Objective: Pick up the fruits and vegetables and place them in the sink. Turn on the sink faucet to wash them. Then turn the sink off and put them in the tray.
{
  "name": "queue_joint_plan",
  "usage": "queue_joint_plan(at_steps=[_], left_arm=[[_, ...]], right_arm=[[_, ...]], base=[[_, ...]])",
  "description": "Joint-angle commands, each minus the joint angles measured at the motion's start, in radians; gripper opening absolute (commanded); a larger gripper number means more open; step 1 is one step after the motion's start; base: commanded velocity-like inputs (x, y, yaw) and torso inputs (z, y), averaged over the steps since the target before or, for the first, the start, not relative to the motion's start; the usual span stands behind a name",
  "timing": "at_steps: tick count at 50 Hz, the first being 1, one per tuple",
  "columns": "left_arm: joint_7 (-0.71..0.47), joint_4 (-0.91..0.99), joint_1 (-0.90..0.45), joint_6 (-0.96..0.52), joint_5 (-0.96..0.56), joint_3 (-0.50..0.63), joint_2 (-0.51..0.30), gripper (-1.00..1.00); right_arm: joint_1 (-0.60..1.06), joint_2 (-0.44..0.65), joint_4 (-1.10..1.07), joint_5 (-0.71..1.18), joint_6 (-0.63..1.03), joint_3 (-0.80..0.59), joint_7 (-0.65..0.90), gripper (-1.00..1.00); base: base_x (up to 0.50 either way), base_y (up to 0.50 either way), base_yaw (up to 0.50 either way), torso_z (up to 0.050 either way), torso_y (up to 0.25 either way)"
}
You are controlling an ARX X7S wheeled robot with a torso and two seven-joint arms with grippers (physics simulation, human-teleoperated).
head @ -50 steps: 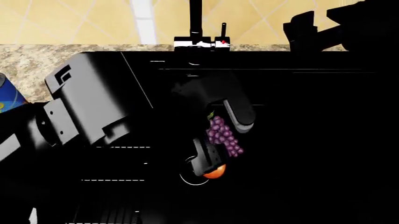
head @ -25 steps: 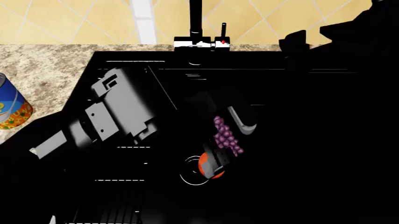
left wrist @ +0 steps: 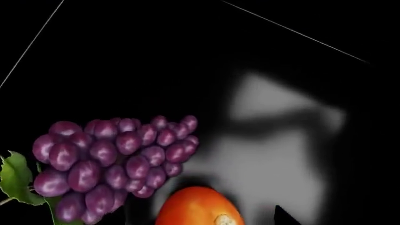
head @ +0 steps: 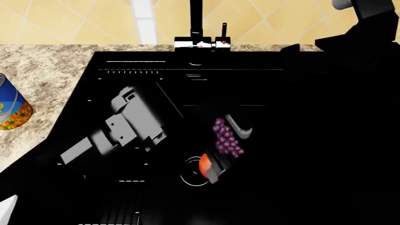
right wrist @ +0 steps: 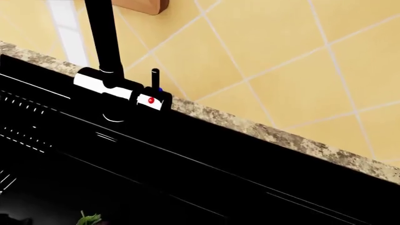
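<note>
The purple grape bunch [head: 226,138] and the orange-red fruit [head: 203,164] lie on the floor of the black sink [head: 300,140], the fruit by the round drain [head: 190,174]. My left gripper [head: 228,147] is low in the basin, jaws wide apart, one finger on each side of the grapes. In the left wrist view the grapes [left wrist: 115,161] and the fruit [left wrist: 196,208] are close in front of the camera. The faucet [head: 196,21] and its red-dot lever [head: 224,41] stand at the back rim; the right wrist view also shows the faucet [right wrist: 106,42]. My right arm [head: 366,28] is a black shape at the upper right. The tray is out of view.
A blue soup can [head: 9,105] stands on the granite counter [head: 44,65] left of the sink. A yellow tiled wall [head: 81,18] rises behind the faucet. Ridged drainer lines [head: 125,180] run along the sink's left part.
My left arm has sunk deeper into the basin, away from the camera. My right arm has moved toward the sink. The grapes have barely moved; more of the soup can shows.
</note>
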Motion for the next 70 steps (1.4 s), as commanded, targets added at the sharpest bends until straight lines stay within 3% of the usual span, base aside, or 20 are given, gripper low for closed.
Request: queue_joint_plan(at_steps=[1, 25, 70], left_arm=[[0.004, -0.051, 0.042, 0.043, 0.002, 0.006, 0.015, 1.00], [0.084, -0.280, 0.014, 0.159, 0.068, 0.084, 0.082, 1.00], [0.078, -0.219, 0.144, 0.196, 0.083, 0.200, 0.039, 1.00]], right_arm=[[-0.019, -0.005, 0.001, -0.002, 0.003, -0.001, 0.007, 1.00], [-0.074, 0.002, -0.006, -0.019, -0.011, -0.007, 0.006, 1.00], [-0.124, -0.002, -0.003, -0.024, -0.023, 0.006, 0.010, 1.00]], base=[[0.00, 0.00, 0.00, 0.000, 0.000], [0.00, 0.00, 0.00, 0.000, 0.000], [0.00, 0.00, 0.00, -0.001, -0.002]])
